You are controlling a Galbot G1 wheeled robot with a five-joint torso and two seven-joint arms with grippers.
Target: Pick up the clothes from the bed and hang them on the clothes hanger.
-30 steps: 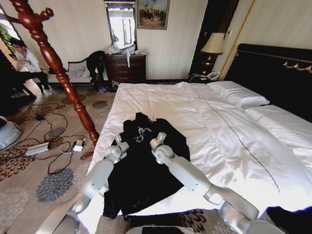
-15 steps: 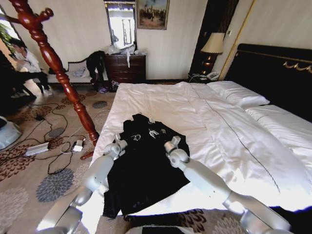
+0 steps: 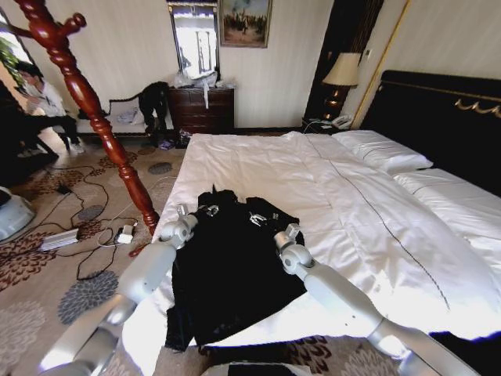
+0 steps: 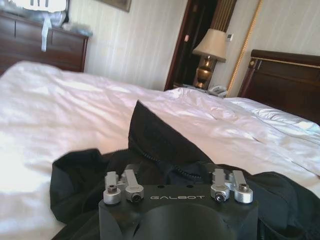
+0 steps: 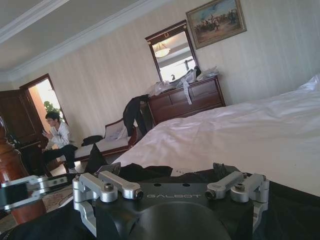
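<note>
The clothes, a large black garment, lie spread on the near left part of the bed. My left gripper is at the garment's upper left edge. In its wrist view the left gripper is partly open before a ridge of the clothes that stands up beyond it. My right gripper is over the upper right part, open, with black cloth around the right gripper. The clothes hanger, a red-brown turned-wood stand, rises on the floor left of the bed.
Cables and a power strip lie on the patterned carpet beside the hanger's foot. A dark dresser and a bench stand at the far wall. A lamp is by the black headboard.
Both grippers have moved apart from the collar's middle toward the garment's two sides. The cloth's top edge has bunched up and the white label no longer shows.
</note>
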